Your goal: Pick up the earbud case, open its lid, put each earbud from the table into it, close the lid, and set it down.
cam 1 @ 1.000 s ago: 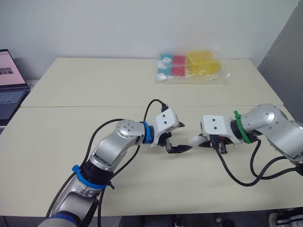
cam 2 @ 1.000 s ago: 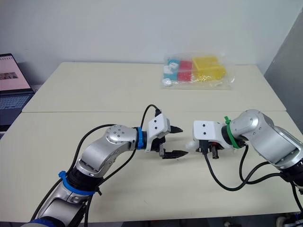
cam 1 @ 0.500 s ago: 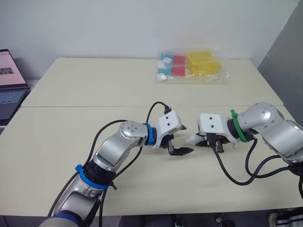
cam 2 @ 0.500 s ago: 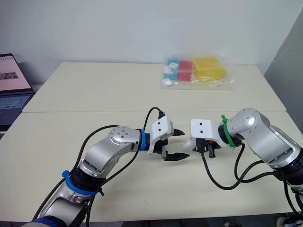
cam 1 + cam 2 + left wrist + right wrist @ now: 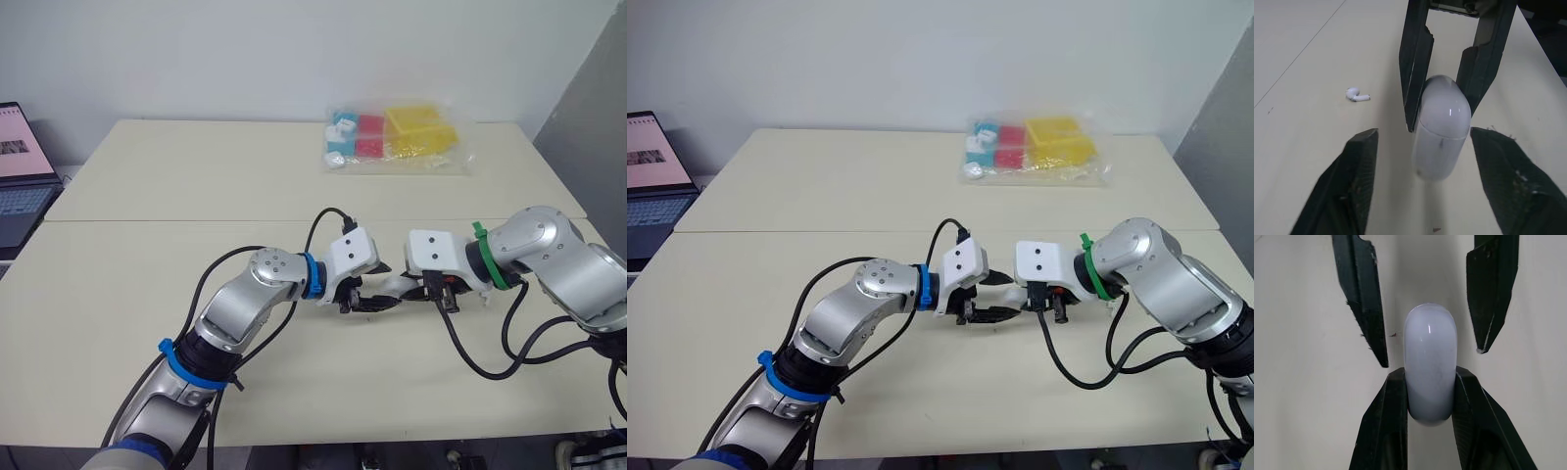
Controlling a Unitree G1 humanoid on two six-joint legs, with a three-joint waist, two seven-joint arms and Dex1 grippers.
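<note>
an open laptop (image 5: 18,184) sits at the far left edge, well apart from both pincers, beside the cream table (image 5: 176,186); the left pincer (image 5: 1424,136) is spread wide, its two black fingers (image 5: 1349,186) standing one on each side of the earbud case (image 5: 1430,342) with a clear gap to it on both sides, touching nothing; one white earbud (image 5: 1357,94) lies on the table outside that pincer, off to the side of one finger and a little ahead of its tip, apart from the case; the earbud case, white and rounded with its lid shut, lies between the two pincers, its free end reaching in between the left pincer's fingertips; i cannot tell whether it rests on the table or hangs just above it; the right pincer (image 5: 1430,374) faces the left one tip to tip and is clamped on the case, its fingers (image 5: 1386,426) pressed against the case's two flat sides at the end nearer its wrist; far behind the right pincer, at the back of the table, lies a clear plastic bag (image 5: 400,137) holding yellow, red and blue boxes
</note>
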